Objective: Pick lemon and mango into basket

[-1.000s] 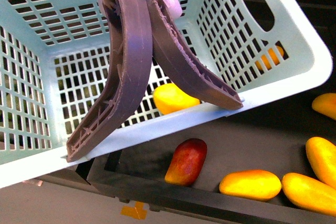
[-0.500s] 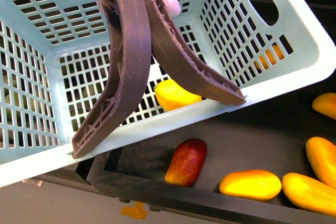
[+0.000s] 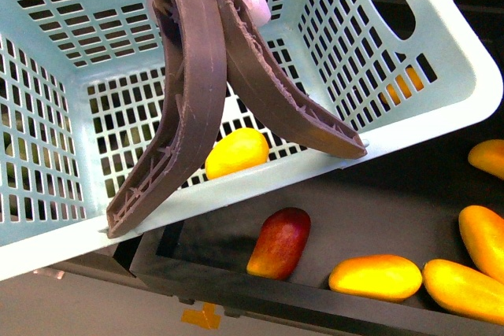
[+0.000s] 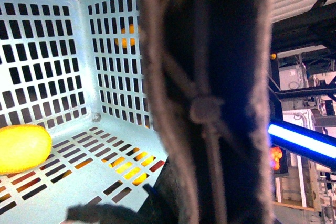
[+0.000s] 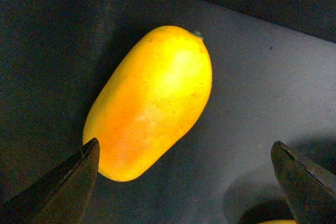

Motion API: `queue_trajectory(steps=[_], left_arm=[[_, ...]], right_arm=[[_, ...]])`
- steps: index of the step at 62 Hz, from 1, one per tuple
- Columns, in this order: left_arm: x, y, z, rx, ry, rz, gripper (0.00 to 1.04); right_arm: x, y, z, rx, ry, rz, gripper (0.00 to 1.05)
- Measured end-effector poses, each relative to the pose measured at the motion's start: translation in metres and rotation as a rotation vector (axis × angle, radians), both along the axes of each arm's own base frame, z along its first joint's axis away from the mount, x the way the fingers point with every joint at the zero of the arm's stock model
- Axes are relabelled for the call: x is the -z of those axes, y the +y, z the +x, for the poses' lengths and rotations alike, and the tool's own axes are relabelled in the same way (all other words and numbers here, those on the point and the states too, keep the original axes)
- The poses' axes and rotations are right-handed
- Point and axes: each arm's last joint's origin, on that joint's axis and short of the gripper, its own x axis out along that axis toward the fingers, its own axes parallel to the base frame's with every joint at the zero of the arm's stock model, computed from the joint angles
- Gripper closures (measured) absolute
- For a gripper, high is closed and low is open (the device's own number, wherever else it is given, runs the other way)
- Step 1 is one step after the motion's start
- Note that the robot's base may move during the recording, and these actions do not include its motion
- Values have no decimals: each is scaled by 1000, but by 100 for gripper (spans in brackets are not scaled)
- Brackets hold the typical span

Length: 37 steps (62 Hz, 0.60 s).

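Right gripper above mango, jaws spread wide; lemon in basket

Right gripper wide open, fingertips spread far apart. Left gripper hidden; state unclear.

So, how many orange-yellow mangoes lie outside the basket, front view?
4 mangoes: two along the near edge, two at the right border. The basket may hide others.

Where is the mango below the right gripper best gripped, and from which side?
Grip the mango across its thick middle, coming straight down from above. It lies flat on the dark surface, long and oval, so the narrow width fits between the open right gripper; turning the jaws square to its long axis would probably prevent slipping.
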Motion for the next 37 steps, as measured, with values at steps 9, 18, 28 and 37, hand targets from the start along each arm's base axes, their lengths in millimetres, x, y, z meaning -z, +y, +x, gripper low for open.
queue_trajectory(steps=[9,18,28,37], left_arm=[[0,0,0,-1,0,1,101],[0,0,0,-1,0,1,101],[0,0,0,-1,0,1,101],[0,0,0,0,0,0,101]], right_arm=[[8,-2,10,1,8,-1,9],[19,-4,21,0,20,-2,9],[26,-5,30,-3,28,-5,9],[33,-4,37,-13,46,-5,9]])
